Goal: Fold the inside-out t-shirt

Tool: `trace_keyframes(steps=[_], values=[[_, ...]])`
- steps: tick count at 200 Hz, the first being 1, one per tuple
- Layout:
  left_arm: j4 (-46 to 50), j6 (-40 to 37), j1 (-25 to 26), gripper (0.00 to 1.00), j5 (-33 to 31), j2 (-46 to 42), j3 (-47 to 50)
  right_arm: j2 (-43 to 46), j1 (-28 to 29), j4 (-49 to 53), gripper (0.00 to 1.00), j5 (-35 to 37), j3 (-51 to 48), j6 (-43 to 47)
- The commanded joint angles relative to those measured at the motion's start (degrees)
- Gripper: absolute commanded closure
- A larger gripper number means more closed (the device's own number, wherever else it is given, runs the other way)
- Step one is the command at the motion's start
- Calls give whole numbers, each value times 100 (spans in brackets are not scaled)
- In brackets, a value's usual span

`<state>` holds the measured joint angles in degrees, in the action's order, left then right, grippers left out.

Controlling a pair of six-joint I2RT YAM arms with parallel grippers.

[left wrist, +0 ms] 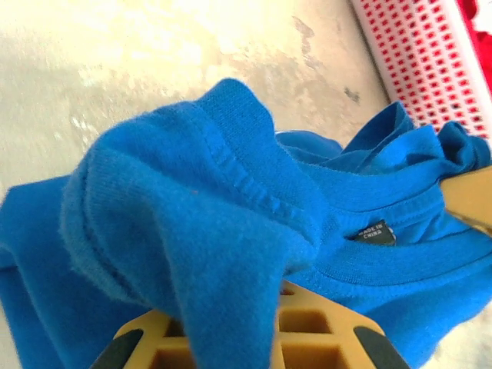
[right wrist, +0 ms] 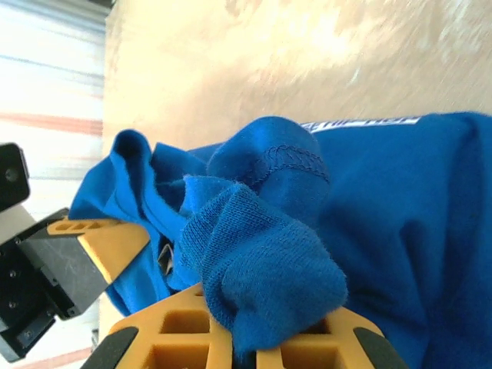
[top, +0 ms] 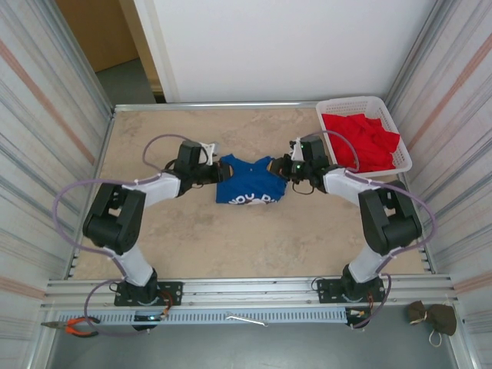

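Royal-blue soft cotton t-shirt (top: 246, 188), held up above the middle of the mottled beige stone-look tabletop (top: 231, 246), stretched between the two arms. Knit dense and slightly fuzzy. Ribbed neckband and a row of exposed stitching clear in the left wrist view, along with a small dark sewn-in label (left wrist: 375, 233) reading MADE IN CHINA.

Left gripper (top: 217, 171) clenched on the shirt's left edge, a thick wad of blue cloth bulging over its yellow lattice-moulded fingers (left wrist: 307, 330). Right gripper (top: 282, 171) likewise clamped on the right edge, a stitched hem fold draped across its own yellow fingers (right wrist: 177, 330).

White plastic mesh basket (top: 361, 104) at the far right corner, well apart from the shirt, holding a crumpled red garment (top: 361, 142). Ribbed metal walls on both sides. Slotted aluminium rail (top: 246, 288) along the near edge under the arm bases. Orange-handled pliers (top: 77, 327) below it at left. Light purple cables looping off both arms.

Fingertips of both grippers buried in fabric, contact line not visible. White lettering on the shirt's near part cut short by a fold, not readable. Brown lumpy object (top: 434, 317) at the near right corner, too small to identify.
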<state>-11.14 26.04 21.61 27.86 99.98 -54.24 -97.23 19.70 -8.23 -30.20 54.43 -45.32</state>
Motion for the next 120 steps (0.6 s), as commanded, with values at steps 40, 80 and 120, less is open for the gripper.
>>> trace_keyframes(steps=[40, 80, 120], values=[[547, -574, -130, 98, -855, 1212, -1008, -1456, -250, 635, 100, 325, 1130, 261], [739, -451, -163, 72, -838, 1603, -1654, -1394, -401, 908, 62, 357, 1456, 340], [894, -369, -258, 37, -849, 1244, -1724, -399, -368, 1125, 51, 536, 1025, 459]])
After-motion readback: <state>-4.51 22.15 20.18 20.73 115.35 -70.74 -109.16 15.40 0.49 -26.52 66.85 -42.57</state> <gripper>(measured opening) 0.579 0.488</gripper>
